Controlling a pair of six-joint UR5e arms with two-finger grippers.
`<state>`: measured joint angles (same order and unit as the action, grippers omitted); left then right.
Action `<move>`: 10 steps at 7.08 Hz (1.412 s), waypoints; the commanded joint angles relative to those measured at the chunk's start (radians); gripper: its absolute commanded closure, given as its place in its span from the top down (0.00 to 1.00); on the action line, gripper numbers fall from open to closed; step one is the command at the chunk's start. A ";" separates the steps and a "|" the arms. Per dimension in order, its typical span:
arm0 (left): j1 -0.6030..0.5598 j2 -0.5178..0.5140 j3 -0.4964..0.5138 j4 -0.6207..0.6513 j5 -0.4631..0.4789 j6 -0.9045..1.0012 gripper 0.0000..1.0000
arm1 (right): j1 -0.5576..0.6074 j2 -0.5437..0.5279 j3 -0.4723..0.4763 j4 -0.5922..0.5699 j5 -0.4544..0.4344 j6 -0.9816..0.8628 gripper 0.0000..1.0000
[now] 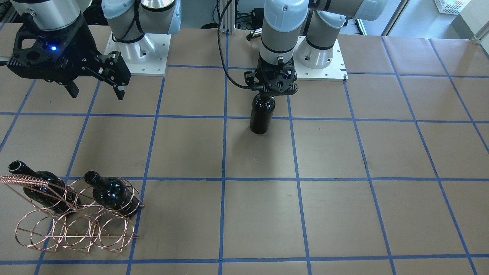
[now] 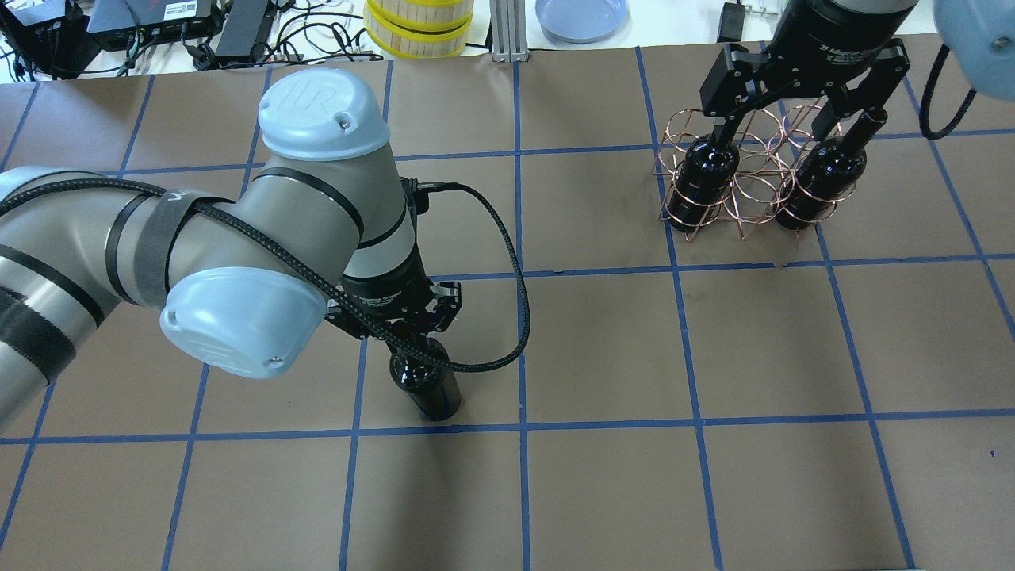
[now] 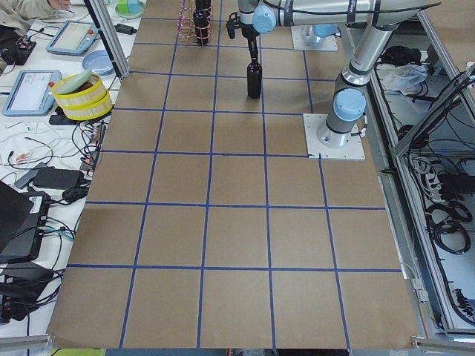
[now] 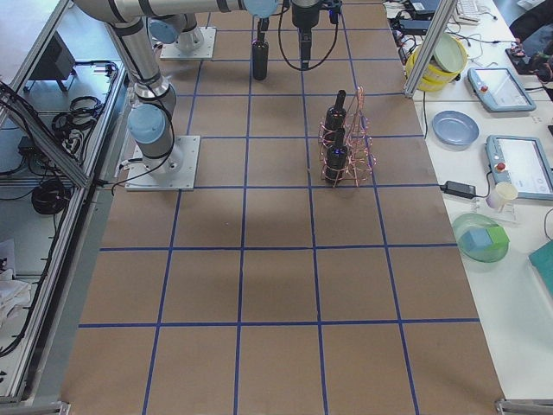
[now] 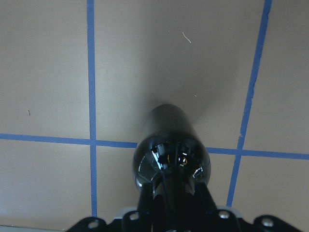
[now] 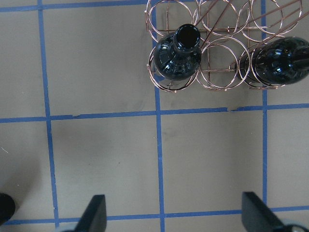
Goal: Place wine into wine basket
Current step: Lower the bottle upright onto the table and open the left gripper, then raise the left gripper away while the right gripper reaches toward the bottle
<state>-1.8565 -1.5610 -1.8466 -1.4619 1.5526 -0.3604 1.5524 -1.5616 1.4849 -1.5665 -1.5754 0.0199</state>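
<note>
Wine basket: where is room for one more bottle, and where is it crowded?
Free: the middle ring of the wine basket, between the first bottle and the second bottle; both outer rings of that row are filled. The table from the basket to the wine in the left gripper is bare.

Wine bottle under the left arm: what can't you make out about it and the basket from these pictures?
- Left pincer on the wine: its grip is hidden by its own body in the front view and by the wrist overhead. It is dark on dark in the wrist view.
- Wine basket: the handle is cut by the front view's left edge, and the right pincer partly covers it overhead.
- Side views: everything is too small.
</note>
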 commanded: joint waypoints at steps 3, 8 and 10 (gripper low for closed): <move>0.000 -0.004 0.000 -0.003 0.006 0.003 0.86 | 0.002 0.000 0.000 0.000 -0.002 -0.002 1.00; 0.102 -0.001 0.208 -0.105 0.014 0.068 1.00 | 0.002 -0.008 0.011 -0.010 -0.008 -0.003 1.00; 0.375 0.007 0.352 -0.236 0.000 0.329 1.00 | -0.002 -0.006 0.011 0.009 -0.017 -0.005 1.00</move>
<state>-1.6331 -1.5570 -1.5805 -1.6295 1.5588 -0.1689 1.5529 -1.5677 1.4959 -1.5723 -1.5824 0.0167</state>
